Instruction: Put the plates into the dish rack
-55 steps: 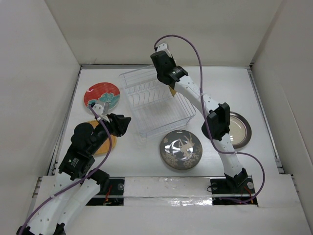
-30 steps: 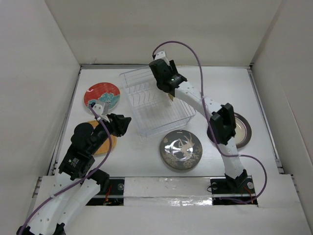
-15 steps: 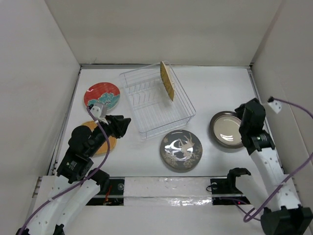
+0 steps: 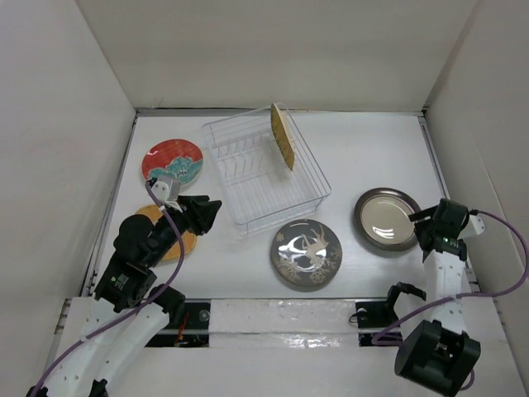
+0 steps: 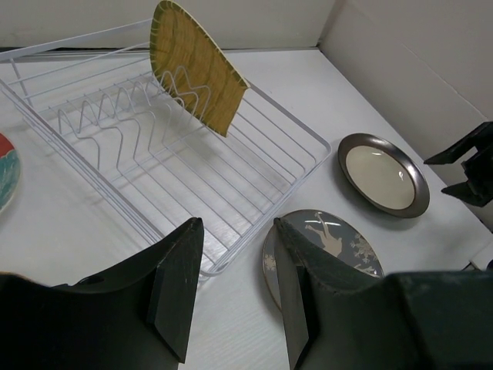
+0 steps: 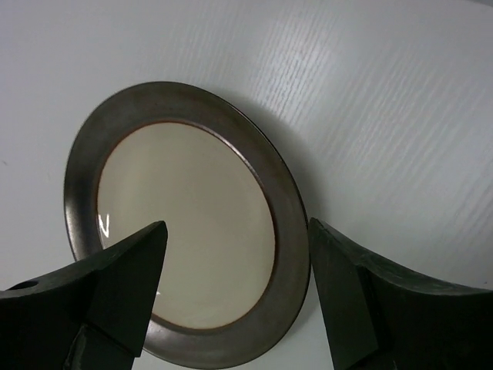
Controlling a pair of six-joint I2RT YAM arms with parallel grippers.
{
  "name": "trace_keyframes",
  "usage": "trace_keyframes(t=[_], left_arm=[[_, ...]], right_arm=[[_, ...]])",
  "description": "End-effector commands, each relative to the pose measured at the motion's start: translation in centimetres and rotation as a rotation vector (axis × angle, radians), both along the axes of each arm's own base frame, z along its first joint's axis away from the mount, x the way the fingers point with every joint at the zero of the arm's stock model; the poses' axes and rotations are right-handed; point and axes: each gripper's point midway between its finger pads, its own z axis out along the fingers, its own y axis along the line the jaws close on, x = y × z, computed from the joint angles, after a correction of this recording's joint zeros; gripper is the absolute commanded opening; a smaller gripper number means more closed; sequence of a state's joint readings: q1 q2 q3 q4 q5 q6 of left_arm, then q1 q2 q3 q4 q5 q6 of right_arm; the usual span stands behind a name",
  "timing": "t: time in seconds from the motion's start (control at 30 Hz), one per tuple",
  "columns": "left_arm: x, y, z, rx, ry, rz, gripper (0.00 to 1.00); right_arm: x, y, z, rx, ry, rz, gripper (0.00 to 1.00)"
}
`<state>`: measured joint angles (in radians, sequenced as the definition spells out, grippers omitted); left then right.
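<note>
The clear dish rack [image 4: 307, 176] stands at mid-table, and a yellow ribbed plate [image 4: 283, 136] stands on edge in it. A red patterned plate [image 4: 172, 160] lies to the rack's left. An orange plate [image 4: 186, 242] is partly hidden under my left arm. A dark swirl plate [image 4: 307, 252] lies in front of the rack. My left gripper [image 4: 207, 212] hovers open and empty near the rack's front-left corner [image 5: 202, 270]. My right gripper [image 6: 236, 227] is open at the right rim of the silver-rimmed cream plate [image 6: 185, 223], holding nothing.
White walls enclose the table on three sides. In the left wrist view the cream plate [image 5: 381, 171] and the dark swirl plate [image 5: 339, 243] lie right of the rack, and the right gripper [image 5: 470, 166] shows at the far right edge.
The right arm left the yellow plate standing in the rack, pulled back to the right side and came down beside the cream plate, jaws wider. The left arm barely shifted.
</note>
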<state>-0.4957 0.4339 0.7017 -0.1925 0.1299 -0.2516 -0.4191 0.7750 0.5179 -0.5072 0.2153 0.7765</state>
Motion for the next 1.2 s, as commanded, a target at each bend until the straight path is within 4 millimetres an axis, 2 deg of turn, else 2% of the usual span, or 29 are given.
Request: trace_keyframes(t=[0.0, 0.1, 0.17, 0.3, 0.4, 0.5, 0.53, 0.6, 0.63, 0.67, 0.7, 0.73, 0.77, 0.83, 0.9, 1.03, 1.07, 1.13, 1.17], left_arm=[[-0.3, 0.0, 1.6, -0.026, -0.052, -0.005, 0.39], [-0.2, -0.1, 1.5, -0.022, -0.047, -0.013, 0.38], [-0.2, -0.2, 1.5, -0.022, -0.047, -0.013, 0.38], [-0.1, -0.2, 1.4, -0.018, -0.043, -0.011, 0.38], [0.0, -0.2, 1.3, -0.016, -0.039, -0.01, 0.39], [0.2, -0.3, 1.0, -0.01, -0.028, -0.008, 0.39], [0.2, -0.3, 1.0, -0.009, -0.027, -0.007, 0.38], [0.3, -0.3, 0.8, -0.006, -0.02, -0.007, 0.38], [0.3, -0.4, 0.7, -0.006, -0.016, -0.008, 0.38], [0.4, -0.4, 0.6, -0.002, -0.013, -0.01, 0.38], [0.5, -0.5, 0.6, -0.001, -0.012, -0.01, 0.38], [0.5, -0.5, 0.6, -0.001, -0.01, -0.01, 0.38], [0.6, -0.5, 0.5, 0.002, -0.006, -0.008, 0.38], [0.7, -0.5, 0.3, 0.007, -0.001, -0.007, 0.38], [0.9, -0.6, 0.0, 0.012, 0.009, -0.005, 0.38], [1.2, -0.6, -0.5, 0.021, 0.025, 0.005, 0.38], [1.3, -0.6, -0.6, 0.022, 0.029, 0.009, 0.38], [1.6, -0.5, -0.8, 0.029, 0.038, 0.018, 0.37], [1.7, -0.5, -0.8, 0.031, 0.04, 0.022, 0.37]], right_arm=[[0.9, 2.1, -2.8, 0.147, 0.024, 0.089, 0.8], [0.8, 3.6, -4.9, 0.228, 0.035, 0.123, 0.8], [1.1, 4.1, -4.8, 0.252, -0.009, 0.123, 0.8], [0.9, 5.0, -6.4, 0.306, 0.0, 0.13, 0.8], [1.6, 5.6, -7.5, 0.359, -0.02, 0.133, 0.79], [2.9, 6.0, -7.9, 0.412, -0.072, 0.125, 0.73], [3.8, 5.8, -7.6, 0.414, -0.112, 0.12, 0.7], [3.8, 5.9, -8.5, 0.438, -0.11, 0.105, 0.59], [5.0, 5.2, -7.6, 0.427, -0.182, 0.095, 0.54], [4.8, 5.6, -8.2, 0.442, -0.19, 0.091, 0.42], [4.9, 5.5, -8.2, 0.447, -0.208, 0.084, 0.35], [5.6, 5.3, -7.6, 0.439, -0.259, 0.082, 0.29], [5.8, 5.2, -7.4, 0.428, -0.279, 0.085, 0.18], [6.1, 4.9, -6.9, 0.399, -0.321, 0.092, 0.16], [6.5, 4.7, -6.3, 0.38, -0.352, 0.105, 0.02], [7.3, 3.9, -3.3, 0.294, -0.426, 0.139, 0.0], [7.6, 3.5, -1.6, 0.259, -0.465, 0.144, 0.0], [7.7, 2.9, 0.4, 0.201, -0.486, 0.146, 0.0], [8.3, 2.4, 3.0, 0.146, -0.525, 0.171, 0.0]])
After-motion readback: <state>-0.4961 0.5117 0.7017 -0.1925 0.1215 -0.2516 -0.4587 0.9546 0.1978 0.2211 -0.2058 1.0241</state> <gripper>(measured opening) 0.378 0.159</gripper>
